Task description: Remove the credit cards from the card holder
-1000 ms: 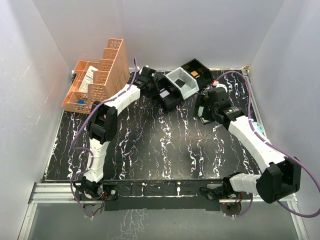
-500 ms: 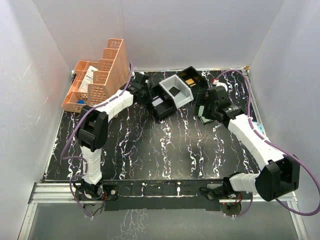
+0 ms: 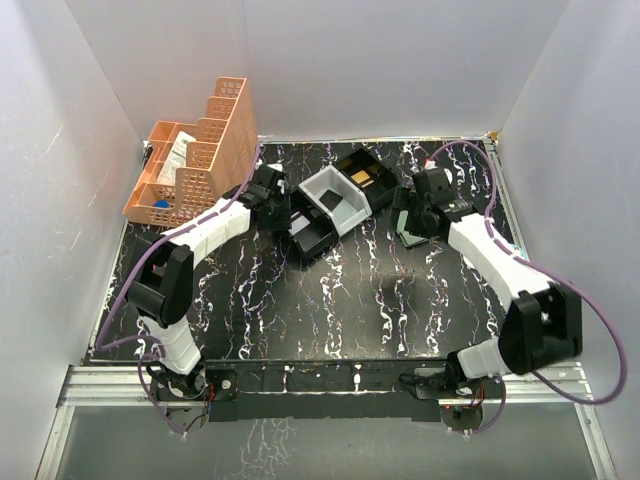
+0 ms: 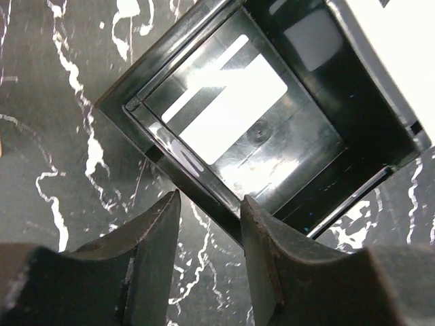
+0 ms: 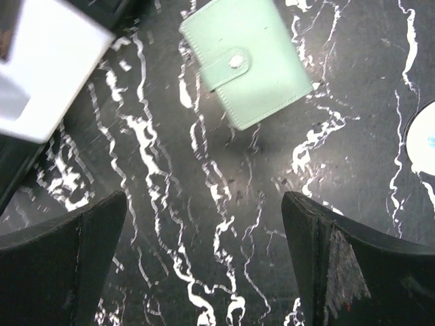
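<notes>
Right gripper [image 5: 204,272]: jaws spread fully, holding nothing. The card holder [image 5: 246,62] lies flat on the table [image 5: 224,204], closed, snap tab up. It sits ahead of the gap between the jaws, clear of both fingers. Left gripper [image 4: 209,227]: jaws partly open astride the black tray's [image 4: 146,61] corner rim; contact cannot be confirmed.

Nothing legible anywhere; the paper [image 3: 177,152] in the orange organiser [image 3: 215,140] carries print too small to read; the white disc [image 5: 423,153] shows only a blurred blue mark.
</notes>
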### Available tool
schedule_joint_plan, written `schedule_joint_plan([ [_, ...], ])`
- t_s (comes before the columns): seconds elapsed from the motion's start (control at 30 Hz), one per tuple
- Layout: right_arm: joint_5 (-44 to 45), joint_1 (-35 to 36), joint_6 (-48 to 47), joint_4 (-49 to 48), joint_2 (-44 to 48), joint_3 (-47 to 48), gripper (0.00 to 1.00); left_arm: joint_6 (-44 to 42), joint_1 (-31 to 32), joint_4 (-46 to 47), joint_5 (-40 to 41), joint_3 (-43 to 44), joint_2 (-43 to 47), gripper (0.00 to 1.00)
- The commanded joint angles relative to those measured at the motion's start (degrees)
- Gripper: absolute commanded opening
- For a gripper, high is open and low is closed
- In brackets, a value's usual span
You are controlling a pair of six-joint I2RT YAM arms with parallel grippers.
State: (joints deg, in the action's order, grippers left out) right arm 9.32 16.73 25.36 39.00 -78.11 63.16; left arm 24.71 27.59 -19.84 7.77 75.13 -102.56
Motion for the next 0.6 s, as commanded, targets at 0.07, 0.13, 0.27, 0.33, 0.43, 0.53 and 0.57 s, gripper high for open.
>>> schedule_joint_plan([
  [0.07,-0.81,-5.98,-2.4,-0.77,-11.17,9.55,0.98,-2.56,0.03,-3.1,-1.32,-3.23,3.91,0.54],
  [0.13,-2.31,-7.49,-3.3,-1.7,-14.43,11.57,0.98,-0.65,0.07,-2.57,-2.34,-2.76,4.6,0.64],
  [0.27,-6.87,-9.0,-5.22,-3.25,-20.98,15.93,0.98,3.69,0.09,0.69,-5.35,-4.05,6.37,0.85],
  [0.33,-7.11,-9.05,-5.57,-3.79,-25.1,17.83,0.98,5.71,0.07,0.46,-5.33,-4.48,6.47,0.86],
  [0.43,-5.72,-9.17,-6.26,-2.38,-29.96,21.4,0.98,7.62,0.09,-1.19,-4.99,-4.29,5.3,0.82],
  [0.53,-4.41,-9.52,-7.08,-2.28,-34.05,23.34,0.97,8.03,0.09,-2.24,-4.71,-4.16,4.02,0.72],
  [0.57,-4.04,-9.52,-7.54,-1.34,-35.26,24.31,0.97,7.74,0.09,-2.49,-4.7,-4.06,3.63,0.68],
])
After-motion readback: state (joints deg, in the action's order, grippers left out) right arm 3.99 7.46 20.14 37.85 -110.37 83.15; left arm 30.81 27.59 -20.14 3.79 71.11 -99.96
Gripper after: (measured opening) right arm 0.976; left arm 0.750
